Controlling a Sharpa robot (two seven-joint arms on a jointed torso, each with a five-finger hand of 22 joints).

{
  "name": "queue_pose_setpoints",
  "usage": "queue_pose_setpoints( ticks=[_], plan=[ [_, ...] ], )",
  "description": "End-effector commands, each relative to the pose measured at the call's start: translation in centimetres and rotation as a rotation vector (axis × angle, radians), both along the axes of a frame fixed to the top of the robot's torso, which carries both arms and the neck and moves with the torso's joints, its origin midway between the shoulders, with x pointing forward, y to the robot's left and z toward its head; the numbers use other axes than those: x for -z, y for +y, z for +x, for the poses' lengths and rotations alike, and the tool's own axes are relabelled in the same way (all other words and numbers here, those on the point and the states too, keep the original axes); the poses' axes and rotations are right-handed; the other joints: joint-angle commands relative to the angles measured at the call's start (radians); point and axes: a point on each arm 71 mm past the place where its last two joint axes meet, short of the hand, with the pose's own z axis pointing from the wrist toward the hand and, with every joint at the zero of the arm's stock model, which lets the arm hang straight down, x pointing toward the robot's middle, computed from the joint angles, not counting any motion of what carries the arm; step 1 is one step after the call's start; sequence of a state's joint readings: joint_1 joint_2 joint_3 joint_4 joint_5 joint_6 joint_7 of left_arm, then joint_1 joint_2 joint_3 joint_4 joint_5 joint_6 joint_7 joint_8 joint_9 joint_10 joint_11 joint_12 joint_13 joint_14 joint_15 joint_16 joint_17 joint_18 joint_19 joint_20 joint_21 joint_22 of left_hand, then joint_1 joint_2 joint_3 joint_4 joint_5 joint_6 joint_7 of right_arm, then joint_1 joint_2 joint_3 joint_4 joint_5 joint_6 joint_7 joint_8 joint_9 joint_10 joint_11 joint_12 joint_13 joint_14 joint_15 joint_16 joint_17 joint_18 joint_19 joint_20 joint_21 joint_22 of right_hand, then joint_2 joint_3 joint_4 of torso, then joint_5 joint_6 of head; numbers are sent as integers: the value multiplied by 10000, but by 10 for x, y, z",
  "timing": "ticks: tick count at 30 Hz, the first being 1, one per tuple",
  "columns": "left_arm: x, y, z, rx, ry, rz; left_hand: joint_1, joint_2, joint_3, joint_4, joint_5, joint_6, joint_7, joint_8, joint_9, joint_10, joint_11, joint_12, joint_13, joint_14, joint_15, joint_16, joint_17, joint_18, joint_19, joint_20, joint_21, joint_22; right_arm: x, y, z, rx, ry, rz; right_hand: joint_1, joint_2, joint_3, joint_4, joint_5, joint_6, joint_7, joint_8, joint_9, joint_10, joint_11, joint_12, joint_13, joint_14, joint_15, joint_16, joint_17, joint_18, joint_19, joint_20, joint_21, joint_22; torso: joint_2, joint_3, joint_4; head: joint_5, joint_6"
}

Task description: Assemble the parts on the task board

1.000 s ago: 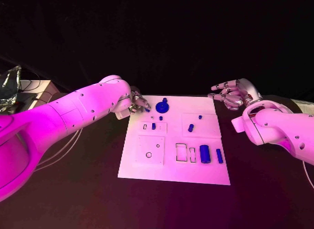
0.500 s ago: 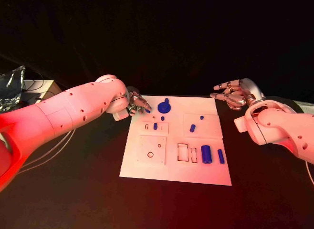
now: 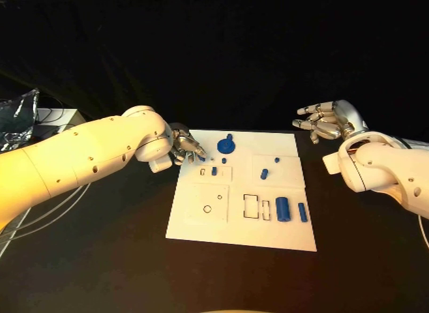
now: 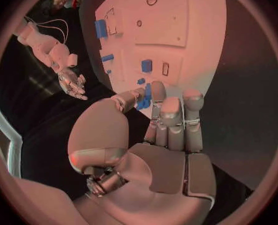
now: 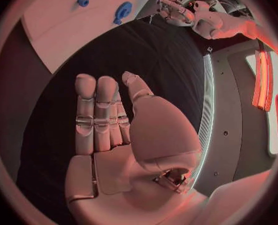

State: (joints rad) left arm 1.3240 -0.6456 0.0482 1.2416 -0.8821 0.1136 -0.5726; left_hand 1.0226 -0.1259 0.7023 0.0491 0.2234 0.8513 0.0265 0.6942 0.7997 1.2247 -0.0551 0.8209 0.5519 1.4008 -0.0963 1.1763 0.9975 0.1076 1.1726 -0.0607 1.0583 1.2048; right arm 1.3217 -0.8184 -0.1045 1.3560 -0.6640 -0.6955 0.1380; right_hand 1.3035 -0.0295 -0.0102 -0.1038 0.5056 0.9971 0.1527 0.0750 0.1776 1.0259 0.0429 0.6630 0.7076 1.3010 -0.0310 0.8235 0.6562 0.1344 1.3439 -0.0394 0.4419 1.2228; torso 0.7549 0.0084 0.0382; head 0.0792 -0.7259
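Head view: left robot hand (image 3: 184,145) at far left corner of white board (image 3: 235,231), fingers curled, tips over board edge; can't tell if it holds anything. Round blue part (image 3: 226,145) just beside it, toward board centre, stem pointing away from robot. Left robot hand far nearer. Right robot hand (image 3: 327,121) off board's far right corner above surface (image 3: 102,261), fingers close together, part curled, empty. Small blue pegs (image 3: 263,174) mid-board, two longer blue bars (image 3: 290,210) near right edge, well apart from both. No obstruction.

- We see a crinkled, shiny silver foil bag (image 3: 10,120) at the far left.
- We see thin pale cables (image 3: 59,212) trailing across the black desk (image 3: 102,274).
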Motion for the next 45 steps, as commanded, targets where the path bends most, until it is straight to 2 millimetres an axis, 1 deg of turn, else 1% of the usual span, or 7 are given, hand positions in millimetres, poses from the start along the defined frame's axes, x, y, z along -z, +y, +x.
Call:
queue_pose_setpoints(
  ticks=[1,9,15,20,24,29,45],
  plan=[
    [3,-1,-4,-345,-184,3,-40,78,1256,-1308,58,69,-22,-27,14,66,1,-23,20,71,-17,-44,2,56,67,12,42,13,-3,2,1,-472,-461,699,228,60,166,-130,-121,-211,39,-29,-82,-302,152,-949,-1020,-760,215,-740,-408,1,-732,177,-1284,-680,-62,-5,21,17,-36],
    [17,-5,-11,-331,-332,106,-27,75,1269,-1270,44,73,-22,-39,45,66,0,-28,42,85,-18,-54,28,60,72,32,50,17,-2,2,4,-794,-293,1499,377,196,550,-301,-265,-328,278,33,-1016,572,747,-4361,-6140,-2747,1055,-3377,-2535,-377,-2792,999,-3661,-2744,-42,-11,9,4,-71],
    [24,-10,-15,-182,-454,232,-19,54,1292,-1248,49,77,-28,-40,90,84,-5,-30,66,88,-23,-87,27,74,96,48,83,35,-1,2,5,-988,-252,1764,97,-103,1213,-207,-229,-350,391,-128,-1115,790,1021,-5978,-6496,-1770,1591,-7592,-5852,-498,-4020,1657,-3769,-5845,-31,-7,11,-11,-105],
    [28,-13,-18,-44,-576,398,10,35,1301,-1235,47,91,-26,-66,112,98,-5,-52,76,94,-24,-116,29,91,105,63,99,41,-1,2,5,-1100,-257,1856,147,-118,1136,-115,-195,-673,446,-143,-1124,424,1151,-6018,-6513,-2280,1787,-7616,-5949,-1132,-5306,2029,-3740,-9526,-35,-9,24,-39,-167],
    [31,-14,-19,38,-647,547,23,28,1301,-1227,45,95,-24,-78,119,102,-2,-61,80,100,-22,-121,36,98,108,70,105,43,-1,3,5,-1127,-263,1911,243,-14,818,-147,-171,-1537,519,-192,-1194,112,1263,-6031,-6505,-2653,1926,-7640,-5964,-1099,-5274,2150,-3762,-11009,-41,-8,27,-35,-195],
    [33,-14,-20,99,-831,759,46,22,1304,-1226,44,100,-25,-85,130,100,-6,-64,88,97,-26,-132,36,103,108,78,109,45,-1,3,5,-1148,-240,2003,284,35,695,-194,-172,-1891,566,-214,-1214,-47,1317,-6045,-6503,-2728,1957,-7643,-5967,-859,-4774,2183,-3708,-11552,-28,-6,22,-31,-230],
    [38,-13,-22,273,-945,1203,111,-12,1308,-1203,52,126,-21,-118,149,123,-9,-71,107,105,-25,-150,48,121,121,97,131,53,1,4,4,-1221,-176,2069,278,53,625,-182,-155,-2047,625,-220,-1221,-117,1346,-6041,-6502,-2686,1960,-7638,-5965,-822,-4793,2214,-3726,-11554,-35,-3,19,-25,-347]
  ],
)
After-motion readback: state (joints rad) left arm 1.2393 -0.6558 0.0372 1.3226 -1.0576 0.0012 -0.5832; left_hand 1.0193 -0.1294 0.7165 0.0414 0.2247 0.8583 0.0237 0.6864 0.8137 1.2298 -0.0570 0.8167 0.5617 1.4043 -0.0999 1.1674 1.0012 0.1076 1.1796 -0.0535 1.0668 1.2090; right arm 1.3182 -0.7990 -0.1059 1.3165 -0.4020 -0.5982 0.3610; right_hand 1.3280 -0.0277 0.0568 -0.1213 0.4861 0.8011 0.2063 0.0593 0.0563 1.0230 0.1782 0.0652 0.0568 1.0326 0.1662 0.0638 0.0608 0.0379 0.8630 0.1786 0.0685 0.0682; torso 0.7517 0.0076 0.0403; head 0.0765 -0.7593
